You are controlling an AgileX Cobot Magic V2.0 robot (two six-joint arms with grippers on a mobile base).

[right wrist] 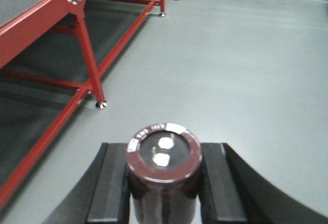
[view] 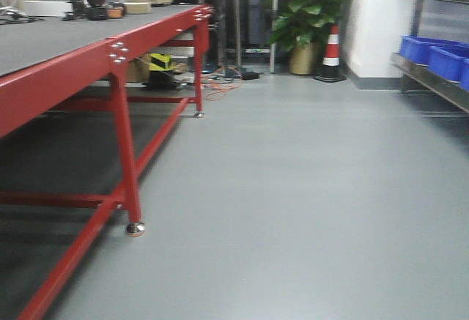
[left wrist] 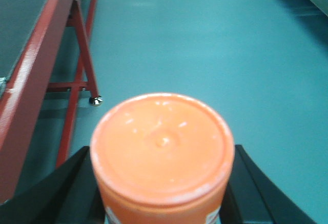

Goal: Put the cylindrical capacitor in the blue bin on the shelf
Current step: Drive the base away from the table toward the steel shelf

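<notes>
Gripping cylindrical capacitor (right wrist: 163,175) upright between right jaws, closed snug on its sides, terminals up | hugging orange cylinder (left wrist: 163,147) in left jaws, closed tight too | spotting shelf (view: 434,80) and blue bin (view: 419,47) way off right of jaws, well apart | probably right jaws' job, lol

A smooth grey floor (view: 308,188) fills most of the room and shines a little. On the left stands a long table with red metal legs and a grey top (view: 44,42). It has a round silver foot (view: 135,228). At the back, a big green plant in a brown pot (view: 311,5) stands beside a red and white cone (view: 331,53) and a white wall (view: 374,12).
</notes>
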